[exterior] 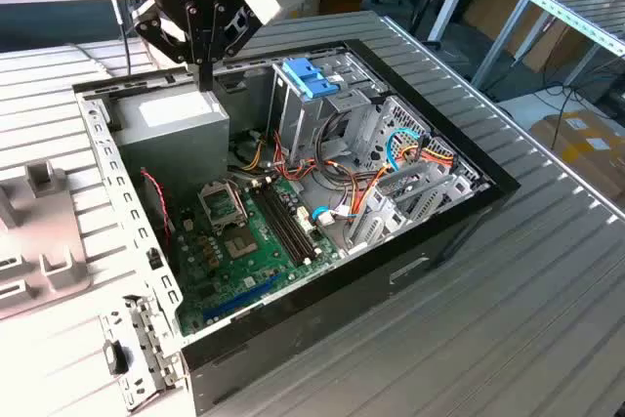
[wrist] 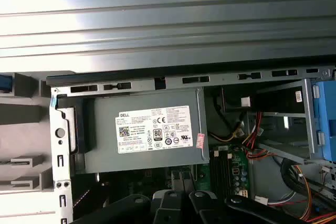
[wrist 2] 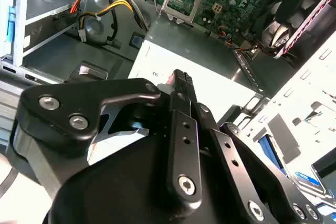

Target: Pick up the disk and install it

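**Item: open computer case, gripper idle over the power supply**

Nearest the lens in the second wrist view: the gripper [wrist 2: 181, 83], black linkage bars and bolts, with one ribbed fingertip poking out ahead. In the exterior view the fingers taper to a single narrow tip. They read as closed together, with nothing between them.

Position: the tip hangs just above the grey power supply [wrist: 147, 129] in the back corner of the case [exterior: 391, 261], on the exterior view's left.

The disk [wrist 2: 272, 151]: not in the fingers. A flat, blue-edged piece outside the case wall, partly hidden behind the linkage in the second wrist view, is probably it. The match is not certain.

Hazards, as judged:
- Coming straight down from here would drive the closed tip into the power supply's top.
- Loose wires [exterior: 361, 178] in red, orange and yellow crowd the space beside the drive cage [exterior: 337, 114]. They could snag a finger or block the disk.
- The thin metal case wall runs close beside the arm, so a sideways sweep risks clipping it.

Count:
- gripper, one
- power supply, one
- case, one, lying open side up
- motherboard [exterior: 244, 251], one, green
- processor socket [exterior: 220, 204], one
- drive cage, one, with one light blue latch piece [exterior: 311, 75] on top
- grey fixture [exterior: 39, 231], one, on the ribbed table [exterior: 508, 329]
- wire bundles, too tangled to count
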